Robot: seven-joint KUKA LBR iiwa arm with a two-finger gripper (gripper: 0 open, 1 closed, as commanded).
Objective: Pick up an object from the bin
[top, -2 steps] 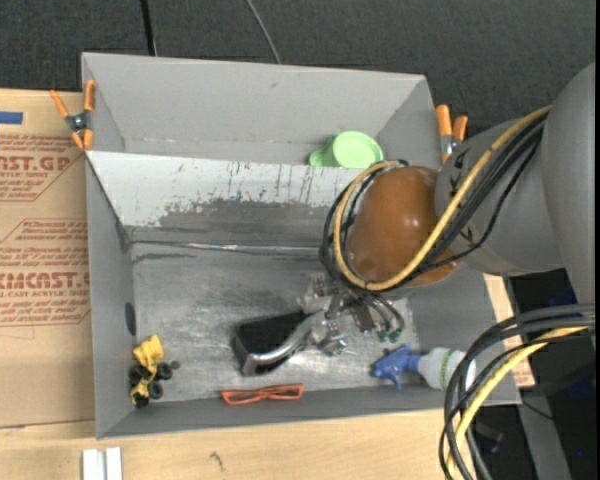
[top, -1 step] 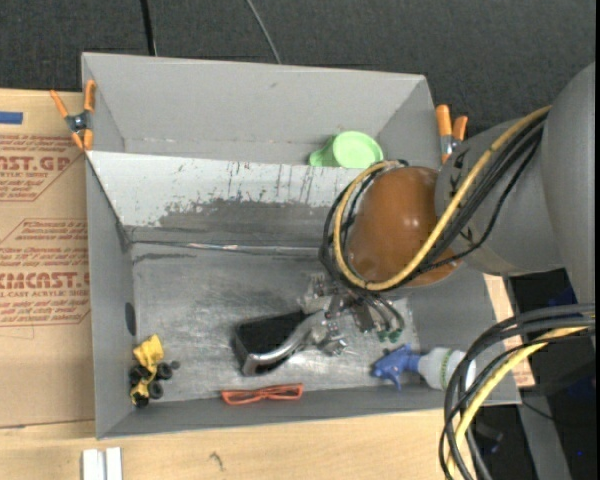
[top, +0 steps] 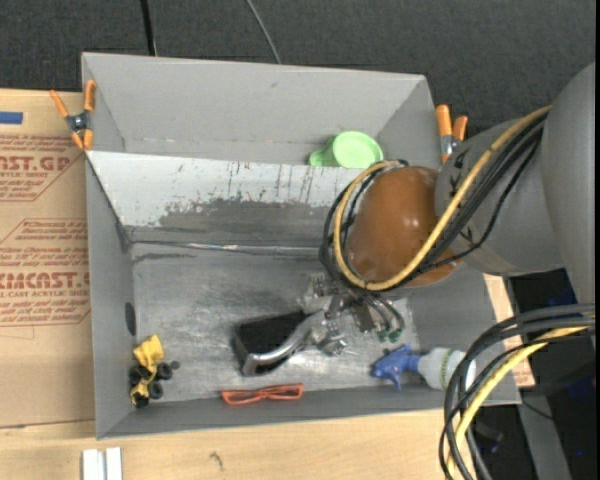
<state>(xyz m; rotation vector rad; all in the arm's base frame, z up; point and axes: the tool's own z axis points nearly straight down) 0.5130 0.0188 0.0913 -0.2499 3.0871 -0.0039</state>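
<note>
My gripper (top: 332, 320) sits low, lower centre of frame, at the black tool with silver handle (top: 268, 340) on the bin (top: 110, 268) floor. Open or clamped, I cannot tell; the lift, I judge, is not yet done.

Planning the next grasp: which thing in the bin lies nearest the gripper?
The black tool with a grey handle mid-floor, right beside the gripper. The blue-and-white bottle is a bit farther; the green lid and yellow toy far off.

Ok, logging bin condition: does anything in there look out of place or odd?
Only the green round lid: it sits high against the bin's back wall, apart from the things on the floor. Nothing looks spilled.
</note>
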